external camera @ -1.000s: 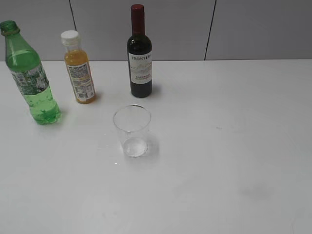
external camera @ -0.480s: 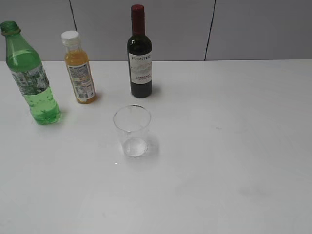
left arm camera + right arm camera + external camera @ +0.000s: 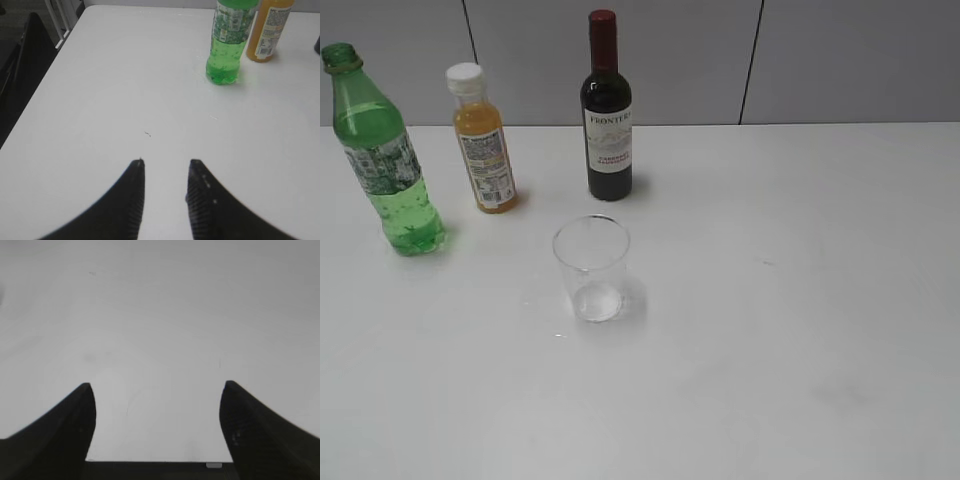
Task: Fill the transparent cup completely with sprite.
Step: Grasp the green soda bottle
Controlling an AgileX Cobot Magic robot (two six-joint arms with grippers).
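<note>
Small clear plastic tumbler stands upright on the white table, center-left of frame. Behind it, a row near the table's back edge: tall green plastic sprite bottle far left, orange juice bottle with white cap just right of it, dark wine bottle further right, directly behind the tumbler. Nothing touching.

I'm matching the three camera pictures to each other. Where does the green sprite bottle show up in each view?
Exterior view: the green sprite bottle stands upright at the far left, left of the orange juice bottle.
Left wrist view: upper right of centre, only its lower part in frame, beyond the left gripper.
Right wrist view: not in it.
Shared landmark: the orange juice bottle right beside it.
</note>
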